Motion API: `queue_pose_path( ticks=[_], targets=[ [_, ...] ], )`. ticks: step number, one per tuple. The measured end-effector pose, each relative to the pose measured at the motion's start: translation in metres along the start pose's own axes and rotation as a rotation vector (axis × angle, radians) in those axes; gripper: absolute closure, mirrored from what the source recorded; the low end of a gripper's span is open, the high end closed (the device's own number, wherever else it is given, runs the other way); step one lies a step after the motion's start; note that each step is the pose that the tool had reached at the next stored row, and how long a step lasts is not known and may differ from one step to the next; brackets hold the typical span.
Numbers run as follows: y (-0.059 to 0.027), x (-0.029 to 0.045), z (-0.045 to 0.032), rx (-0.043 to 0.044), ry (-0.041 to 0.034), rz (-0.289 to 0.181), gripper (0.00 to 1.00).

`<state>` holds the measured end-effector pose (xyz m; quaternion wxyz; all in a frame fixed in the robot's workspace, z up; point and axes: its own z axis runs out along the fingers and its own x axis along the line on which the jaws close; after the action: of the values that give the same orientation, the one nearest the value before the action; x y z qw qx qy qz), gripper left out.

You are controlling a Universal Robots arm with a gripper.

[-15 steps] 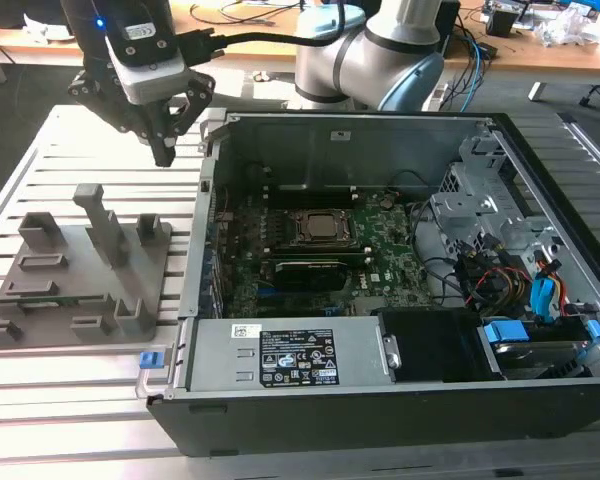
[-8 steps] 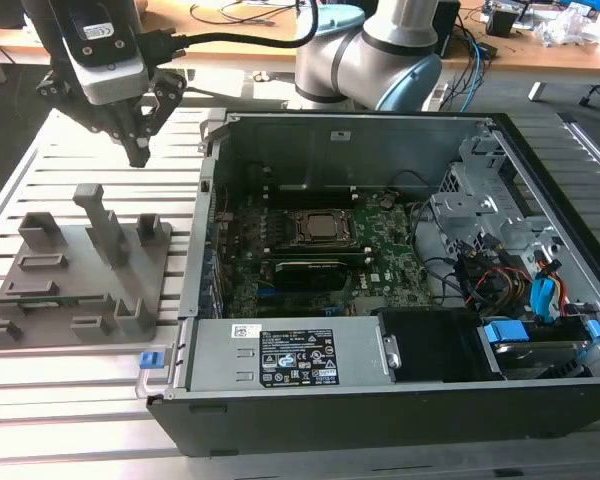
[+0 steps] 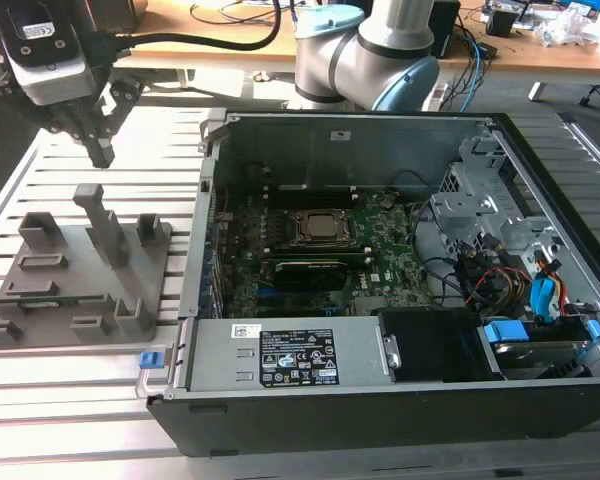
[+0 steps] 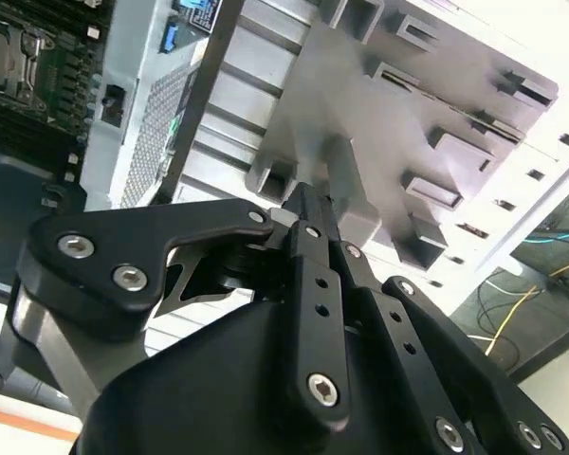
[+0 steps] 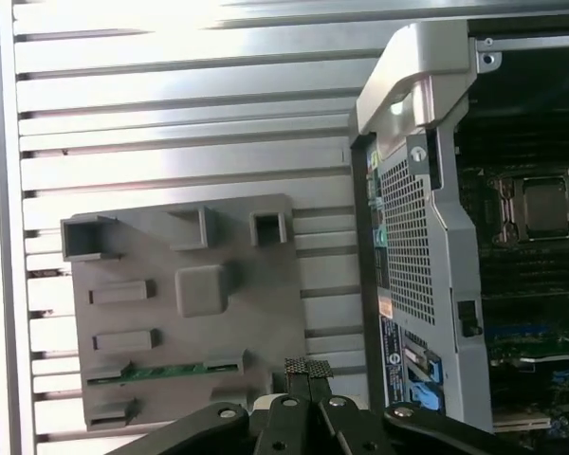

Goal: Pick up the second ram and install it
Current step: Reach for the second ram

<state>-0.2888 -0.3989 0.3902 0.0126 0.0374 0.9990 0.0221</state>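
Second ram (image 5: 166,370): a thin green stick lying flat in a slot of the grey holder (image 5: 228,322), seen in the first wrist view. The holder rests on the slotted metal table (image 3: 80,400), to the exterior view's left of the open computer case (image 3: 380,130), and carries an upright post (image 3: 105,225). Gripper (image 3: 102,155): hangs above the holder's far edge, apart from it, fingers drawn narrow with the tips together and nothing between them, as both wrist views confirm (image 5: 308,365) (image 4: 308,199). Inside the case lie the motherboard (image 3: 390,240) and its metal-framed processor socket (image 3: 323,227).
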Motion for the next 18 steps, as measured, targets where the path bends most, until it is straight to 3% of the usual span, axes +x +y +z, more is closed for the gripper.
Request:
queue_pose_path(
  ticks=[6, 8, 10, 13, 15, 16, 18],
  targets=[
    [-0.0023, 0.0302, -0.0001, 0.0000, -0.0001, 0.000, 0.89],
    [-0.0035, 0.0471, -0.0003, 0.0001, 0.0000, 0.000, 0.89],
    [-0.0073, 0.0560, -0.0002, 0.0001, -0.0001, 0.000, 0.89],
    [-0.0170, 0.0625, -0.0001, 0.0001, -0.0002, 0.000, 0.89],
    [-0.0181, 0.0689, 0.0003, 0.0002, -0.0001, 0.000, 0.89],
    [-0.0193, 0.0783, 0.0011, 0.0002, -0.0001, 0.000, 0.89],
    [-0.0197, 0.0805, 0.0015, 0.0002, -0.0001, 0.000, 0.89]
  ],
)
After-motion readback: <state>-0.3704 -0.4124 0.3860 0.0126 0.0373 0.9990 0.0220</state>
